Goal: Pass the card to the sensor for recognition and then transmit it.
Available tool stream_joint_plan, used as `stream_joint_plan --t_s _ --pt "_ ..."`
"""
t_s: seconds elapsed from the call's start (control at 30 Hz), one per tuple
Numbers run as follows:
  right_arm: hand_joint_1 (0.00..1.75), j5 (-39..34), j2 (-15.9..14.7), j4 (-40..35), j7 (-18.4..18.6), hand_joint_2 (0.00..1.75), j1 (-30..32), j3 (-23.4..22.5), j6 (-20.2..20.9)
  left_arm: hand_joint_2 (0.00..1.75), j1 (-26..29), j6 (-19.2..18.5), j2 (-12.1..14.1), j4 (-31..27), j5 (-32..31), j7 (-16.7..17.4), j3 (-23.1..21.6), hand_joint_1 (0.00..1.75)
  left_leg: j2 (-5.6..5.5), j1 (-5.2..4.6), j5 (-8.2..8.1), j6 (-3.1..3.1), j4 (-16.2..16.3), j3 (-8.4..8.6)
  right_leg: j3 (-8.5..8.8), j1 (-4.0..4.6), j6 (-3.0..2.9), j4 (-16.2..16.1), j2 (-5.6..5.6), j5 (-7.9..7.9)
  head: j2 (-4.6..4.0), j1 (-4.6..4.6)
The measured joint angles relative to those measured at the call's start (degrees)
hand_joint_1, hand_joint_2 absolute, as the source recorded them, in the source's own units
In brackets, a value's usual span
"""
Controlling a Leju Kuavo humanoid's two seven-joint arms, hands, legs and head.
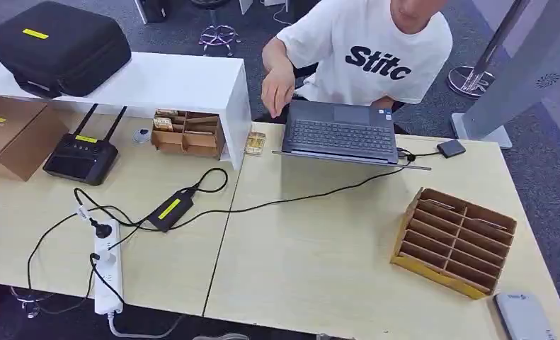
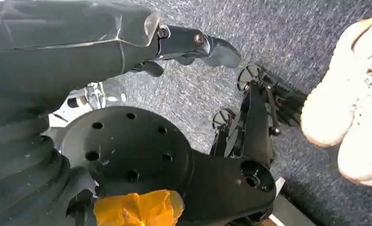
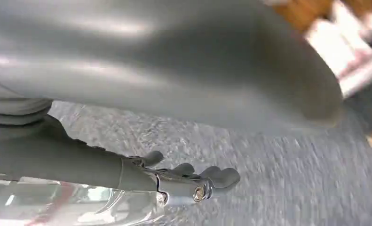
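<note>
Grey left hand point(image 2: 193, 47) and right hand point(image 3: 184, 176) hang empty, fingers extended.

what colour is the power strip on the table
White, with black plugs in it; the power strip shows best in the head view.

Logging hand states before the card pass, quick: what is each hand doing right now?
Left hand: holds nothing, fingers extended, open.
Right hand: holds nothing, fingers apart, open.

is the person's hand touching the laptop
Cannot tell. In the head view the person's hand hangs by the laptop's back left corner, overlapping its edge, with no plain contact or gap.
</note>
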Motion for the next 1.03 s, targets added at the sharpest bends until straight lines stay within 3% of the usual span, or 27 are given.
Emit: stream_joint_plan --t_s 0.23,0.3,0.43,0.5,0.63,0.83,0.87,0.93,1.03 --pt "0.00 0.0 0.3 -0.5 0.1 0.00 -0.4 -2.4 0.3 1.75 0.0 0.0 -0.1 0.0 0.0 0.0 0.2 0.00 -0.01 -0.01 0.00 0.00 0.0 0.02 0.01 -0.01 0.00 0.0 -0.01 0.01 0.00 -0.04" --pt "0.00 1.7 0.3 -0.2 2.2 0.00 -0.4 -2.4 4.2 1.75 0.0 -0.3 0.0 0.0 0.0 0.0 0.3 0.00 -0.01 0.02 0.00 0.00 0.0 0.02 0.01 0.02 0.00 0.0 -0.01 0.00 0.00 -0.02" --pt "0.00 9.8 0.3 1.5 4.5 0.00 0.4 0.9 16.7 1.75 0.0 -1.9 0.4 0.0 -0.7 0.2 0.3 0.00 0.00 0.03 -0.01 -0.01 0.0 0.02 0.00 0.04 -0.01 0.0 0.00 0.00 0.00 -0.02" --pt "0.00 10.2 0.3 1.9 3.8 0.00 0.7 2.3 15.8 1.75 0.0 -2.1 0.6 0.0 -0.8 0.6 0.3 0.00 -0.02 0.03 -0.01 -0.01 0.0 0.02 0.00 0.03 -0.01 0.0 -0.02 -0.01 0.00 -0.04" --pt "0.00 6.6 0.3 1.8 1.6 0.00 0.6 1.9 5.8 1.75 0.0 -0.9 0.6 0.0 -0.1 0.5 0.3 0.00 0.00 0.02 0.00 -0.01 0.0 0.01 0.00 0.02 -0.01 0.0 0.00 -0.01 0.00 -0.02" --pt "0.00 4.1 -0.2 1.2 1.0 0.00 0.1 0.1 3.4 1.75 0.0 -0.5 0.2 0.0 0.0 0.3 0.3 0.00 0.00 -0.02 -0.01 0.01 0.0 0.02 0.02 -0.01 0.01 0.0 0.00 0.00 0.00 -0.02" --pt "0.00 4.3 -0.2 1.2 1.4 0.00 0.1 -0.2 4.1 1.75 0.0 -0.5 0.2 0.0 0.0 0.2 0.3 0.00 0.00 -0.01 -0.01 0.00 0.0 0.02 0.02 -0.01 0.01 0.0 0.00 0.00 0.00 0.00" --pt "0.00 6.9 -0.2 1.8 3.6 0.00 0.1 -0.1 9.6 1.75 0.0 -1.0 0.3 0.0 -0.1 0.2 0.3 0.00 0.00 -0.01 -0.01 0.00 0.0 0.03 0.01 0.00 0.00 0.0 0.00 0.00 0.00 -0.04" --pt "0.00 11.3 -0.2 2.5 4.0 0.00 0.6 1.4 17.4 1.75 0.0 -2.1 0.6 0.0 -0.3 0.2 0.3 0.00 -0.01 0.02 -0.01 0.00 0.0 0.03 0.01 0.02 0.00 0.0 -0.01 -0.01 0.00 -0.02"
